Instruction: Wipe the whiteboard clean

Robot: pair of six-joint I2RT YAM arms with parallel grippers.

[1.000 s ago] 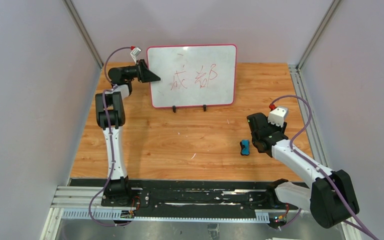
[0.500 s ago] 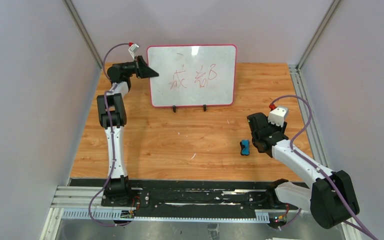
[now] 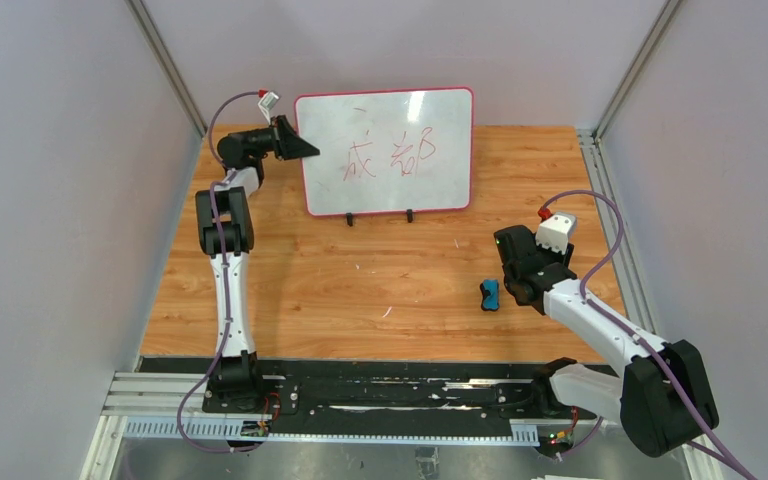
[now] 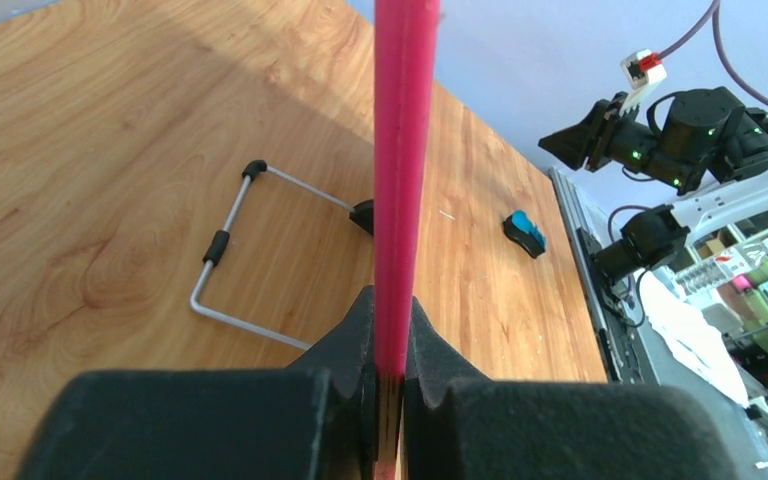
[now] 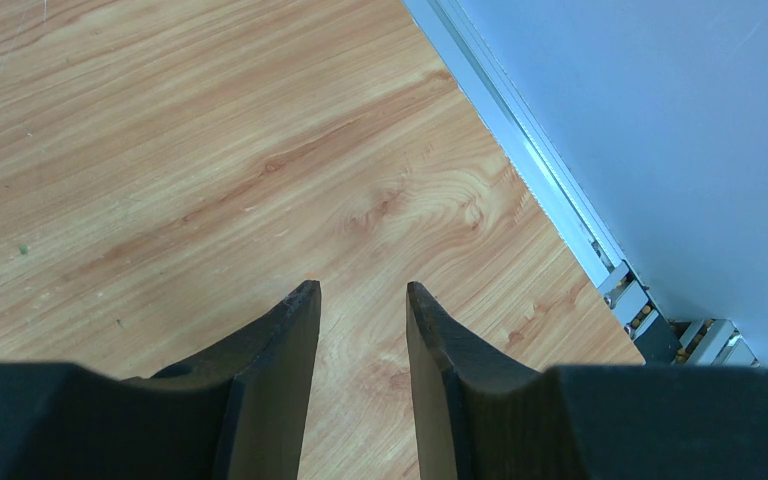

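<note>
Currently: whiteboard upright at table's 12 o'clock, red characters on face. Left gripper clenched on board's 9 o'clock frame edge. Right gripper released, nothing between fingers, near 3 o'clock rail. Eraser at 4 o'clock; bare wood between it and board.

Eraser, small, blue and black: lying on right half of wooden tabletop
Aluminium rail: along the tabletop's right edge
Grey panel walls: left, rear and right of the tabletop
</note>
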